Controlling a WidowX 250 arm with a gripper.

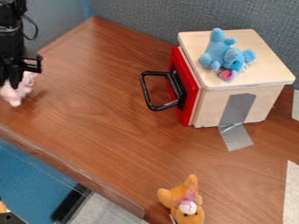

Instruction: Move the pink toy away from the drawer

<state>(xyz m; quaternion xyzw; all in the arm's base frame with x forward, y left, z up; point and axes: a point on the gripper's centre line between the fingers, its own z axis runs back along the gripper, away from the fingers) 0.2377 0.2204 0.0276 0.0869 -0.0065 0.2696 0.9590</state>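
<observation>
Pink plush [12,95] shows on both sides of the black claw [15,82], right at its tips, its length seeming to slant from near left to far right. That's at the table's [99,118] left side, well apart from the red drawer front [186,89]. From here I can't tell whether the claw is open or gripping; if gripping, I'd guess only letting go remains.

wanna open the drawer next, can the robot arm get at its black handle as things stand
Probably yes: bare tabletop lies between the gripper and the black handle, which juts toward it, though the pink toy is right at the gripper.
</observation>
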